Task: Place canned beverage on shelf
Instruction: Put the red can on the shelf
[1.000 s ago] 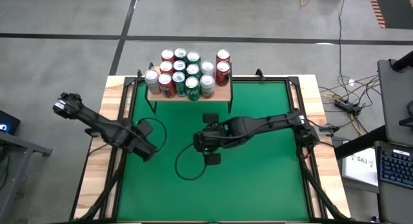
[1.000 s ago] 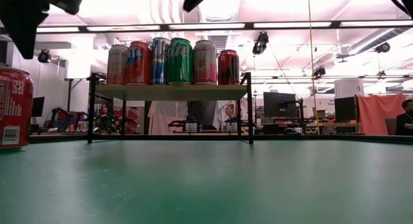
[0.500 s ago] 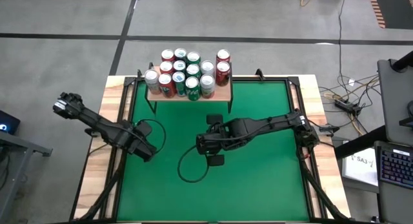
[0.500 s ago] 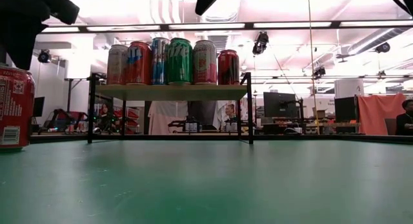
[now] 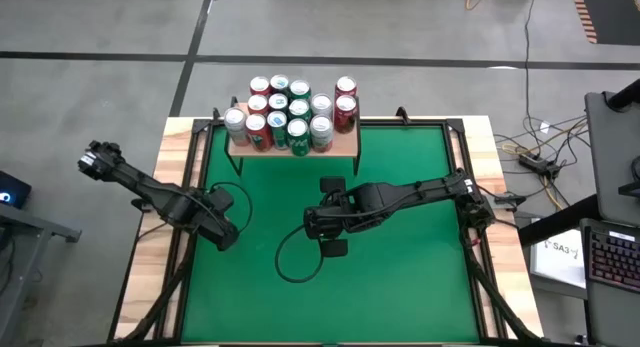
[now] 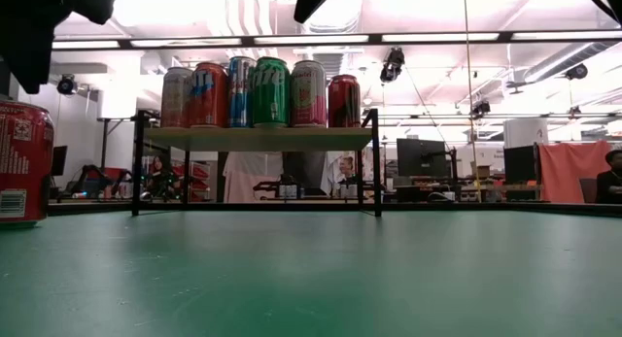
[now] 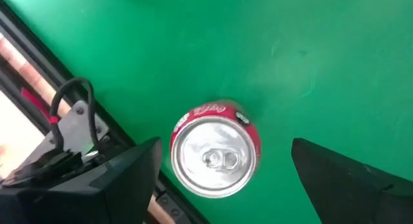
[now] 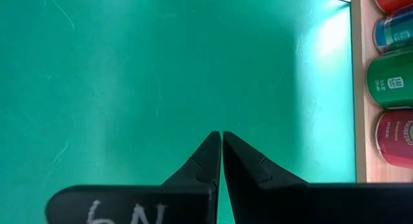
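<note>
Many cans already stand on the shelf (image 5: pixel 345 145), but one red can (image 7: pixel 215 148) sits on the table under the spread-open left gripper (image 7: pixel 219 179), waiting.

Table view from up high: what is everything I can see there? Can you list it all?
table: one, green top with a wood rim, in the middle of the room.
shelf: one, light wood on black legs, at the table's far edge.
cans: about fourteen, red, green, silver and blue, upright on the shelf.
red can: one, upright on the table near its left side, not on the shelf.
left claw: one, dark, open, above the red can.
right claw: one, dark, shut, over the middle of the table, holding nothing.
</note>
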Controlling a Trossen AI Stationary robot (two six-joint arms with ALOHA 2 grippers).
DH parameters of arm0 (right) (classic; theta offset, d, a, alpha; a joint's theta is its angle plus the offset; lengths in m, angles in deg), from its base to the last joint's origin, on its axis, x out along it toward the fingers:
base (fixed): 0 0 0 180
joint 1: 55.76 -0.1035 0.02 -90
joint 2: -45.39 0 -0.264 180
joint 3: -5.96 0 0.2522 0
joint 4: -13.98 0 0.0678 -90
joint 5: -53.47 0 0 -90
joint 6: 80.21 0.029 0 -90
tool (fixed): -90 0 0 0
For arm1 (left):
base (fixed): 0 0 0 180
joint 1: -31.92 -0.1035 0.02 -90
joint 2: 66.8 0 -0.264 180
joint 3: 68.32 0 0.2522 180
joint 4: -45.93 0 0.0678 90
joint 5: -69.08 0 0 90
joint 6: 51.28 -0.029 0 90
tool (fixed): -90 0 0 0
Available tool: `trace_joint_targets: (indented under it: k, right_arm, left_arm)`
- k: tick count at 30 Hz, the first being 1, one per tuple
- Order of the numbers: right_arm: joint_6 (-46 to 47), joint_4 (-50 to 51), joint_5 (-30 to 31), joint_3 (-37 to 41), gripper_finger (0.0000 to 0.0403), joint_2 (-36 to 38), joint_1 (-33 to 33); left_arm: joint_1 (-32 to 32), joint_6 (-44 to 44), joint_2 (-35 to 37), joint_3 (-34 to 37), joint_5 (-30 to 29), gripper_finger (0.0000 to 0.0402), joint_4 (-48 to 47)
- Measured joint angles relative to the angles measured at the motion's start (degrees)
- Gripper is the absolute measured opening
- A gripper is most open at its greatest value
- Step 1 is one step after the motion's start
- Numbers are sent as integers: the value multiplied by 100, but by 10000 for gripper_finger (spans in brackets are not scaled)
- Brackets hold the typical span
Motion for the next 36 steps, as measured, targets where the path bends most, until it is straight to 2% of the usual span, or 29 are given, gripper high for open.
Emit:
trace_joint_targets:
  k: [13,25,32,36]
  right_arm:
    - [13,3,1,2,9,-2,-9]
    - [111,-19,4,4,9,-7,-13]
    - [211,-83,21,31,9,-7,-30]
    - [229,-288,22,219,9,-8,-79]
  left_arm:
    - [0,166,-295,407,-40,330,18]
    - [153,313,-293,945,-46,330,676]
    - [499,660,-291,1347,-319,327,1218]
    - [745,902,-293,1376,-634,306,1230]
